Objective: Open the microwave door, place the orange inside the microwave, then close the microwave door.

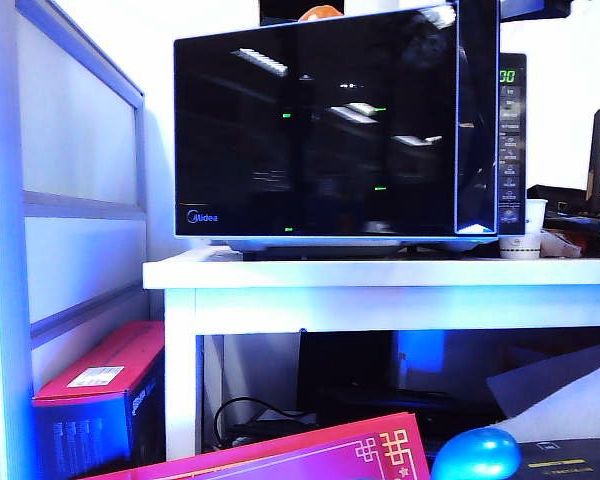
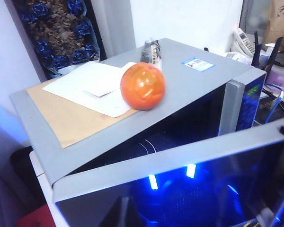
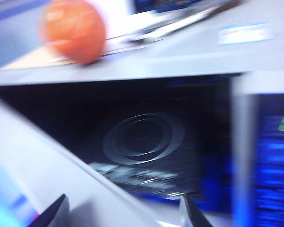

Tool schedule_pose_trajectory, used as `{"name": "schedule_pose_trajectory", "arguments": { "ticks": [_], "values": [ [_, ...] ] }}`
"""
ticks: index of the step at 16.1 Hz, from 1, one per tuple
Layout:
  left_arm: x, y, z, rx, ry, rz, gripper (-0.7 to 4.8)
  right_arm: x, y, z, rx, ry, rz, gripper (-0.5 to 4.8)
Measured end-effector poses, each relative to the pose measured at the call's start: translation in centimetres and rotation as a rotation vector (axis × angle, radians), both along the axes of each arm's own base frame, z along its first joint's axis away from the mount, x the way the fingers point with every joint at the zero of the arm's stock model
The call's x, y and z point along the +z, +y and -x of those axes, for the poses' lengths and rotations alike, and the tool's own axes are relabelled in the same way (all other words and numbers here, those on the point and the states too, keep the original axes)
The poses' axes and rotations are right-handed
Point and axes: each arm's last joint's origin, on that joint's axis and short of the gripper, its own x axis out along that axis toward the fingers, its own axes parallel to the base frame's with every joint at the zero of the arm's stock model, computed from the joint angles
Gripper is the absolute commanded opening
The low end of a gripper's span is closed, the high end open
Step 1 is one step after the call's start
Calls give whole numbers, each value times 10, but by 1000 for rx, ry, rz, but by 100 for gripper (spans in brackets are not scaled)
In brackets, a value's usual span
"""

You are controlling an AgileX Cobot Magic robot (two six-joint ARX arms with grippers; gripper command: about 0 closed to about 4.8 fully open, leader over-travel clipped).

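While the glossy black glass microwave door [image 2: 180, 189] stands ajar, the small shiny orange [image 2: 143, 86] sits atop the oven; right gripper [image 3: 125, 213] hovers open, empty; left gripper unseen.

Clutter around the white counter [image 1: 380, 275]
A paper cup [image 1: 521, 232] stands on the counter; below, a red box [image 1: 105, 385] sits near a glossy blue ball [image 1: 477, 455] and a pink card with gold pattern [image 1: 310, 455]. Elsewhere, white sheets [image 2: 92, 85] lie on brown paper [image 2: 71, 118], with a white telephone [image 2: 241, 42] behind
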Motion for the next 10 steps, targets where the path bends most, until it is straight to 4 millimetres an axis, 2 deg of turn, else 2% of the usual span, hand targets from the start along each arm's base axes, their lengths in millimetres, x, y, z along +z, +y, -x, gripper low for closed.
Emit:
{"name": "schedule_pose_trajectory", "arguments": {
  "ticks": [3, 6, 8, 10],
  "values": [
    [0, 0, 0, 0, 1, 0, -5, 6, 9, 5, 247, 7, -37, 305],
    [0, 0, -1, 1, 1, -1, -5, 41, 12, 19, 479, -43, -110, 305],
    [-1, -1, -1, 0, 2, -1, -5, 53, 11, 21, 465, -105, -110, 305],
    [-4, -6, -10, -22, 2, 4, -5, 58, 10, 19, 370, -164, -111, 305]
  ]
}}
